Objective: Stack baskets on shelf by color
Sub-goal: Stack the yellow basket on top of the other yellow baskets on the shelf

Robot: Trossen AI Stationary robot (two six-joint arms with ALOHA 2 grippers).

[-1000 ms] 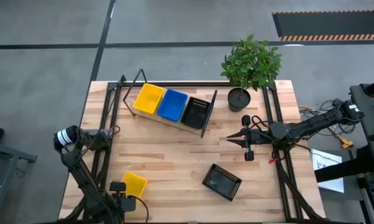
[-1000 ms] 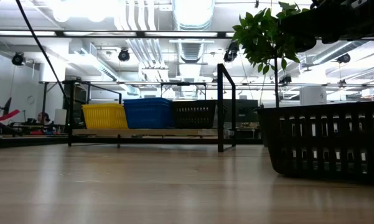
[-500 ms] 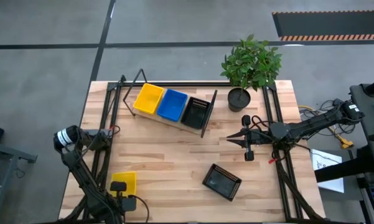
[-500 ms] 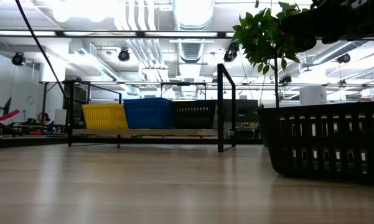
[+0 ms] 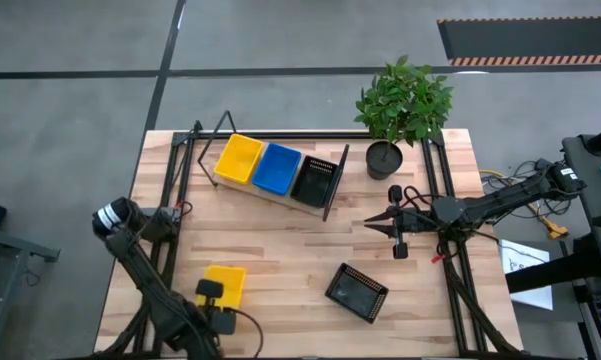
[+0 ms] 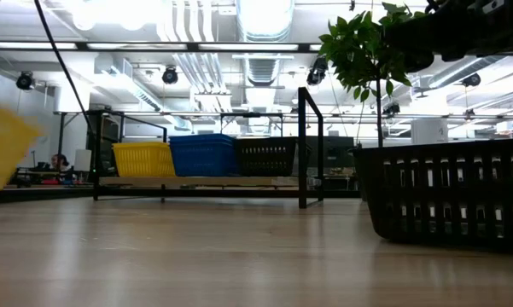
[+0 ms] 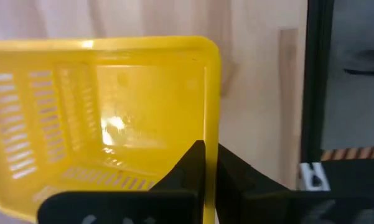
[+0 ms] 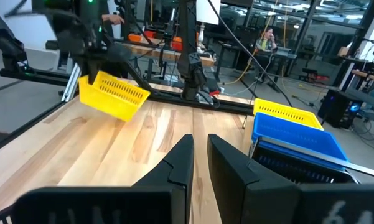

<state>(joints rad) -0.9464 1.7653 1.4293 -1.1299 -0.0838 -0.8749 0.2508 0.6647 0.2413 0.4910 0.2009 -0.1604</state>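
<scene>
Left gripper [image 5: 213,291] sits near the table's front-left corner, fingers clamped on the rim of a loose yellow basket [image 5: 224,284]. Left wrist view: one dark finger [image 7: 190,168] inside the basket wall, the other outside, wall pinched between them. Right wrist view shows this basket [image 8: 114,93] tilted and lifted clear of the wooden tabletop [image 5: 280,250]. In the low view it appears only as a yellow blur [image 6: 4,158] at the left edge.

Shelf [image 5: 270,190] stands at the back of the table, angled. Three baskets in a row on it: shelf yellow basket [image 5: 239,158], blue basket [image 5: 277,168], black basket on the shelf [image 5: 315,180] (same order in the low view, left to right).

A loose black basket [image 5: 357,292] lies on the tabletop toward the front right, well apart from the shelf; it fills the right side of the low view [image 6: 448,192].

Right gripper [image 5: 372,224] hovers over the table's right-middle, fingers close together with a narrow gap, holding nothing.

Potted plant [image 5: 400,105] at the back right corner.
</scene>
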